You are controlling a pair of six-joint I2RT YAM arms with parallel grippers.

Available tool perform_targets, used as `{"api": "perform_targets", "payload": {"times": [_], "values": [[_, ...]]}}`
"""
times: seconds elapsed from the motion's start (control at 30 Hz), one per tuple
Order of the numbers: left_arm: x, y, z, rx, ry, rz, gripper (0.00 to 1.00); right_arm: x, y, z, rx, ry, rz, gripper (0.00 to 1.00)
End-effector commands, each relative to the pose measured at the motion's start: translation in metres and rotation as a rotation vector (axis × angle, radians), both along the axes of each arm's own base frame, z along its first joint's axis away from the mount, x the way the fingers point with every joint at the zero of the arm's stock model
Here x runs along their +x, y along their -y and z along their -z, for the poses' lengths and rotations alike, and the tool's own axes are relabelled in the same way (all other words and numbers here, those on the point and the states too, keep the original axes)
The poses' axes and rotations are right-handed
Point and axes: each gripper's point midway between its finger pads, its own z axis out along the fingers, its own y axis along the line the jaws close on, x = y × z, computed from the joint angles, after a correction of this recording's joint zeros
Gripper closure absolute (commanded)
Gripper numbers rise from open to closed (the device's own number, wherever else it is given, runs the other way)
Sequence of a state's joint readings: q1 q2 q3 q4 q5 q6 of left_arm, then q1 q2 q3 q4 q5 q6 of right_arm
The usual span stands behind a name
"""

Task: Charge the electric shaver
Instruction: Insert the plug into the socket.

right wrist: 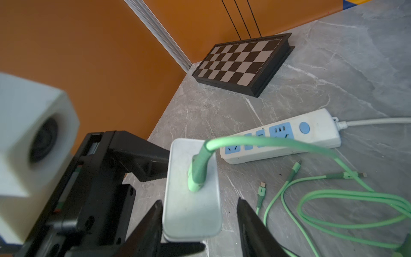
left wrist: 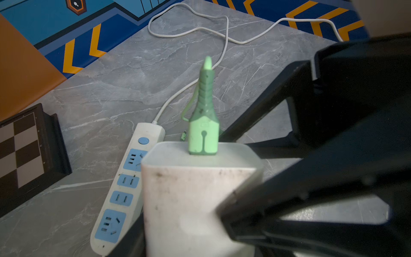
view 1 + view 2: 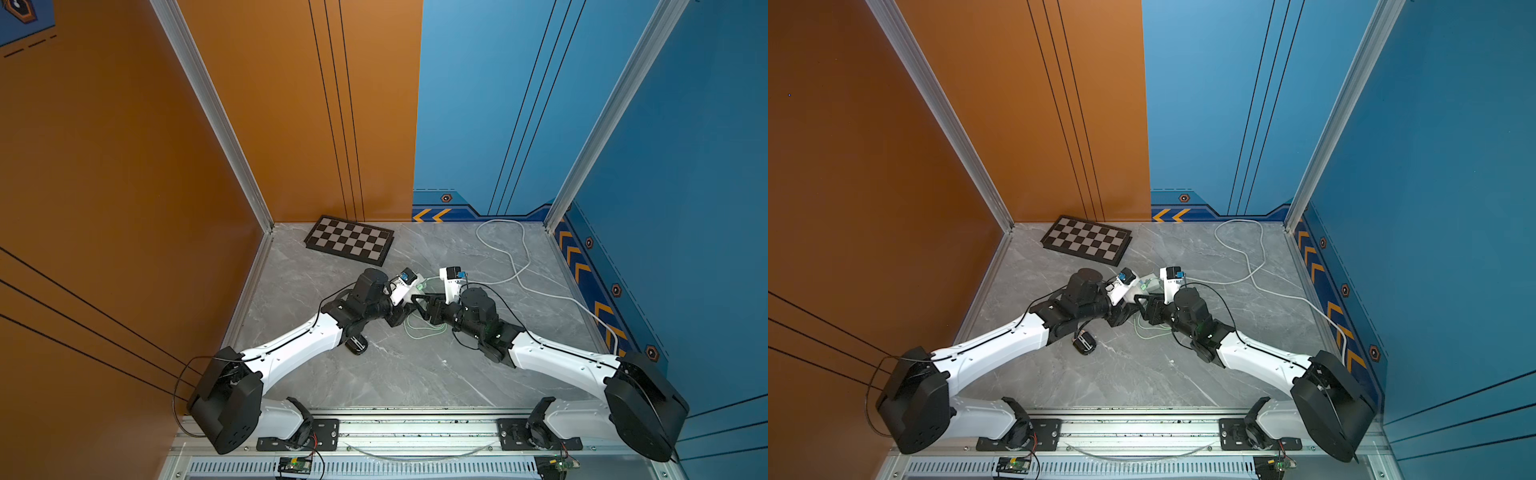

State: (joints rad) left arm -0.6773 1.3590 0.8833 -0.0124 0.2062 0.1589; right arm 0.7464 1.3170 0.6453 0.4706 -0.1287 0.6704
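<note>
A robot lab cell, with orange wall (image 3: 124,187), blue wall (image 3: 478,104), aluminium post (image 3: 208,99) and marbled tabletop (image 3: 395,374).

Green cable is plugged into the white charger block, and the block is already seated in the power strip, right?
Not seated. The green cable is plugged into the white charger block, but the block is clear of the power strip, as the right wrist view shows.

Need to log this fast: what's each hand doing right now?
Left hand: closed on the white charger block.
Right hand: open, straddling that block.
</note>
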Motion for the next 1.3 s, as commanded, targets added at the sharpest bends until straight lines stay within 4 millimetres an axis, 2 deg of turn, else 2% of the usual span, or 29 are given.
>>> {"api": "perform_targets", "payload": {"times": [0.0, 0.07, 0.17, 0.3, 0.47, 0.7, 0.73, 0.83, 0.87, 0.9, 0.93, 1.07, 1.27], "values": [[-0.004, 0.012, -0.010, -0.056, 0.025, 0.038, 1.00, 0.010, -0.003, -0.010, 0.034, 0.015, 0.044, 0.47], [-0.003, 0.016, -0.008, -0.056, 0.022, 0.045, 1.00, 0.011, -0.006, -0.008, 0.035, 0.011, 0.042, 0.48], [-0.001, 0.019, 0.000, -0.044, 0.016, 0.049, 1.00, 0.012, -0.010, -0.006, 0.035, 0.005, 0.033, 0.57], [0.001, 0.021, 0.007, -0.050, 0.013, 0.046, 0.98, 0.015, -0.011, -0.004, 0.030, -0.003, 0.039, 0.76], [0.003, 0.021, 0.015, -0.050, 0.002, 0.042, 0.85, 0.022, -0.009, -0.002, 0.004, -0.004, 0.058, 0.99], [0.002, 0.012, 0.015, -0.070, 0.001, 0.019, 0.55, 0.039, -0.001, 0.005, -0.094, 0.017, 0.100, 1.00], [0.001, 0.008, 0.015, -0.074, 0.001, 0.012, 0.43, 0.044, 0.001, 0.007, -0.109, 0.021, 0.107, 1.00], [-0.004, -0.004, 0.013, -0.081, -0.005, -0.004, 0.38, 0.056, 0.001, 0.016, -0.158, 0.031, 0.123, 1.00], [-0.006, -0.006, 0.012, -0.084, -0.007, -0.004, 0.30, 0.059, 0.000, 0.019, -0.167, 0.030, 0.124, 1.00], [-0.008, -0.009, 0.012, -0.081, -0.007, -0.012, 0.28, 0.069, 0.010, 0.022, -0.175, 0.027, 0.153, 1.00], [-0.009, -0.012, 0.013, -0.075, -0.013, -0.020, 0.27, 0.073, 0.011, 0.025, -0.180, 0.028, 0.162, 1.00], [-0.015, -0.017, 0.015, -0.080, -0.028, -0.022, 0.24, 0.086, 0.013, 0.029, -0.167, 0.026, 0.179, 1.00], [-0.007, -0.033, 0.015, -0.080, -0.029, -0.100, 0.21, 0.100, 0.013, 0.035, -0.212, 0.073, 0.203, 1.00]]}}
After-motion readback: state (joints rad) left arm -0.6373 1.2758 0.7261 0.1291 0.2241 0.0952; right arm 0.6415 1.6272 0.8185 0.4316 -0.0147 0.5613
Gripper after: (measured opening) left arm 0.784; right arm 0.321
